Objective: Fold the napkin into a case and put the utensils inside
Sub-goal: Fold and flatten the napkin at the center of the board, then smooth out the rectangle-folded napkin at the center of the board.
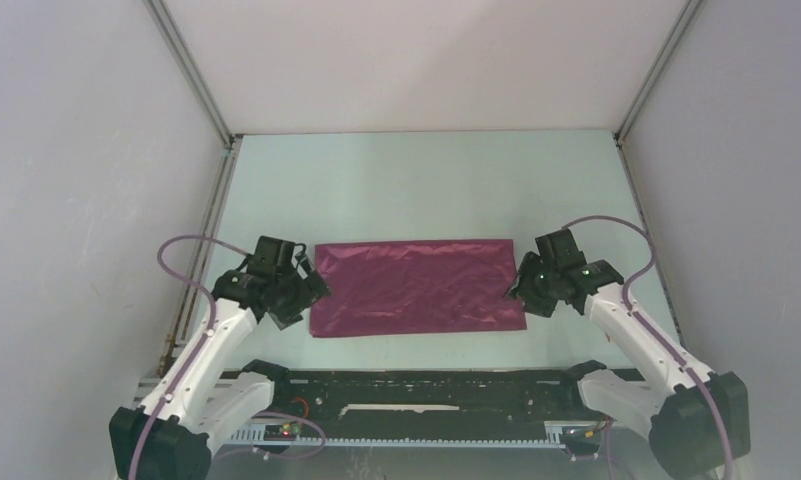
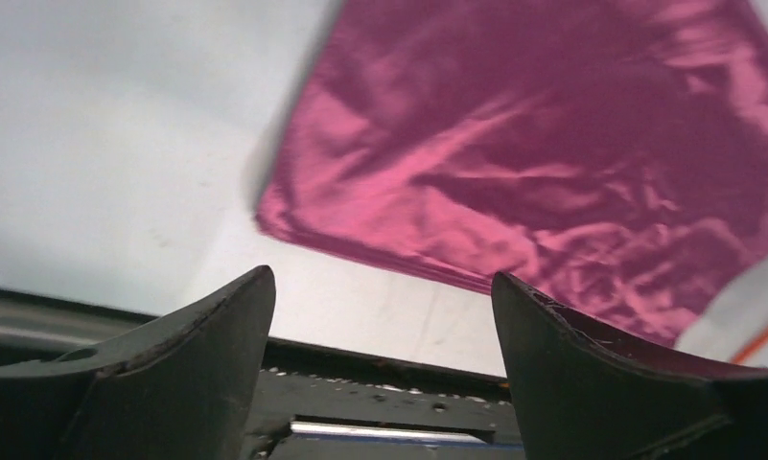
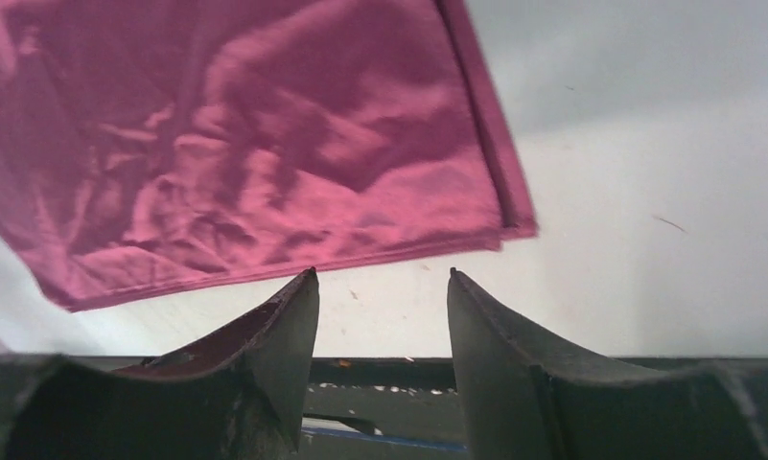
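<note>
The maroon napkin [image 1: 416,285] lies flat on the pale table [image 1: 426,190] as a wide, lightly creased rectangle with doubled edges. My left gripper [image 1: 304,288] hovers at its near left corner, open and holding nothing. In the left wrist view the napkin [image 2: 552,163] lies beyond the left gripper [image 2: 380,273], whose jaws are spread wide over bare table. My right gripper [image 1: 516,287] sits at the near right corner, also open. The right wrist view shows the napkin [image 3: 245,144] just past the right gripper [image 3: 382,271], with nothing between the jaws. The utensils are mostly out of view.
Grey enclosure walls [image 1: 76,180] close in the table on the left, back and right. A black rail [image 1: 426,385] runs along the near edge between the arm bases. Purple cables [image 1: 181,262] loop off both wrists.
</note>
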Controlling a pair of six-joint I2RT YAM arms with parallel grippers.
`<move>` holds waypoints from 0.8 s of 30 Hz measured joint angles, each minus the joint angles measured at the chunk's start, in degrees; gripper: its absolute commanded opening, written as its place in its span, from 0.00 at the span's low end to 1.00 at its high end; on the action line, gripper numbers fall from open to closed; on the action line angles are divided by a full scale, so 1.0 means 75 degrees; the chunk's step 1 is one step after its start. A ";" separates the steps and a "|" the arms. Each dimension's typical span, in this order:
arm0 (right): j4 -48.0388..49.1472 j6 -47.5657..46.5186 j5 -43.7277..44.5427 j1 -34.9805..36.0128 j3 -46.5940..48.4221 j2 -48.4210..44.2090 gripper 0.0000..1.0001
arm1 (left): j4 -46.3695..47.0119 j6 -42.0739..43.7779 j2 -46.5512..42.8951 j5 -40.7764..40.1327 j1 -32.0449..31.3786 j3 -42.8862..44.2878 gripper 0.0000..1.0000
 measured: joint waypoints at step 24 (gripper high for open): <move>0.1422 -0.0828 -0.1014 -0.0819 -0.0956 0.1483 0.66 | 0.3130 0.0070 0.0621 0.2154 -0.0038 -0.1868 0.93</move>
